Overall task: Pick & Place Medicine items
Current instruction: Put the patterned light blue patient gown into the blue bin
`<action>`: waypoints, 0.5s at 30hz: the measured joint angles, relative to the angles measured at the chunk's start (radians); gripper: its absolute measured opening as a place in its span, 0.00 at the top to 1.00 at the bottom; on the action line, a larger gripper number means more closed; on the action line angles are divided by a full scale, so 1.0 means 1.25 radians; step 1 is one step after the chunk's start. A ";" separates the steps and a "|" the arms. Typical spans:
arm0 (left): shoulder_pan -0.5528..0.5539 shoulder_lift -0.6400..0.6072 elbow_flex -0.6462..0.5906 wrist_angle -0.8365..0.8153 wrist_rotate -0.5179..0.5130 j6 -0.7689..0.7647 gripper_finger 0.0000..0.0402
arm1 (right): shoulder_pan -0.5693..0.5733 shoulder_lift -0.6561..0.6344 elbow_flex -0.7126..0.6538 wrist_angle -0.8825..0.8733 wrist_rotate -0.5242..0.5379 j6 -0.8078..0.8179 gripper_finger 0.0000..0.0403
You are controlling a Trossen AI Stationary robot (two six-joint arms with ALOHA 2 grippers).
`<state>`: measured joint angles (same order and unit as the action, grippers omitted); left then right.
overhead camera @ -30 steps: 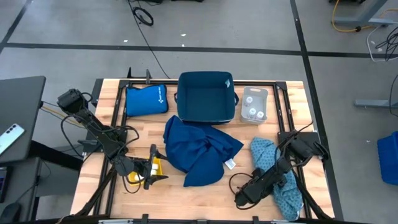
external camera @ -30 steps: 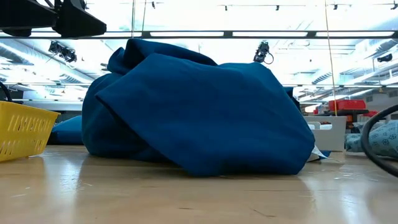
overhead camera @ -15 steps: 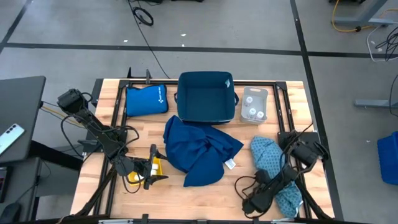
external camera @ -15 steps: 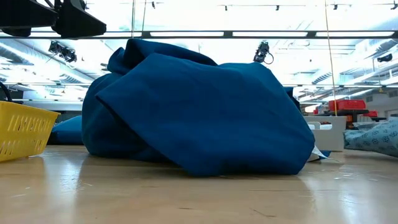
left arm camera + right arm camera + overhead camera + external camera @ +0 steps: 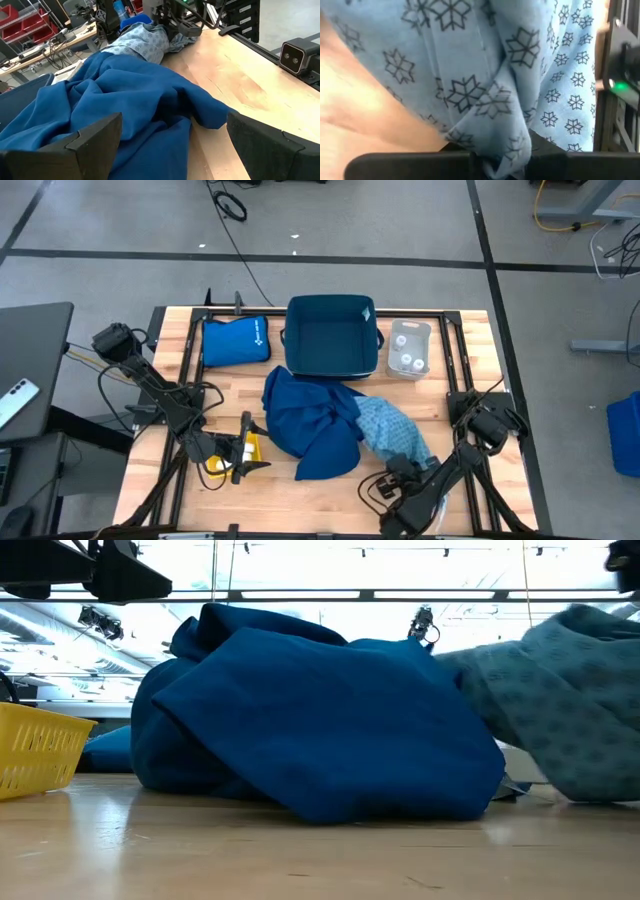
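The medicine items I can see are small round whitish bottles (image 5: 408, 360) standing in a clear bin at the far right, and white items in the yellow tray at the near left. My right gripper (image 5: 398, 472) is near the table's front edge, right of centre, shut on a light blue snowflake-patterned cloth (image 5: 395, 430). That cloth lies partly over the right side of a heaped dark blue cloth (image 5: 310, 420) in the middle. My left gripper (image 5: 245, 455) stands open at the near left, beside a yellow tray (image 5: 216, 466), with nothing between its fingers. My right gripper pinches a bunched fold of the patterned cloth (image 5: 496, 150) between its two fingers, several layers gathered together. The fingers come slanting down from above. The held end is raised off the table, and the rest (image 5: 560, 710) drapes against the dark blue cloth and the tabletop.
A dark blue open box (image 5: 330, 335) stands at the far middle, a flat blue pouch (image 5: 235, 340) to its left, and the clear bin (image 5: 410, 332) to its right. Black frame rails (image 5: 190, 380) run along both table sides. Bare wood lies along the near edge.
My right gripper has shut on the patterned cloth near the table's right edge. It has risen, tipped more steeply downward, and gone toward the table's left. The cloth has been drawn left and flipped over, so it now lies against the dark blue cloth.
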<state>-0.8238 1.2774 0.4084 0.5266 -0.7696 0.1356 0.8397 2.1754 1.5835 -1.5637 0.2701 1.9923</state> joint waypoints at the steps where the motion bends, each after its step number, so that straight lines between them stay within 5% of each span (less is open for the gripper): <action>1: 0.000 0.000 0.000 0.000 0.000 0.000 0.10 | -0.003 0.000 -0.001 0.000 0.012 -0.009 0.89; 7: 0.000 0.000 0.000 -0.001 0.011 -0.007 0.10 | -0.028 -0.015 -0.001 -0.003 0.115 -0.058 0.89; 15: 0.000 0.000 0.000 -0.001 0.019 -0.031 0.10 | -0.079 -0.096 0.000 -0.006 0.391 -0.157 0.89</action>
<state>-0.8238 1.2774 0.4084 0.5252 -0.7461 0.0971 0.7405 2.0554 1.5829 -1.5717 0.7585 1.7963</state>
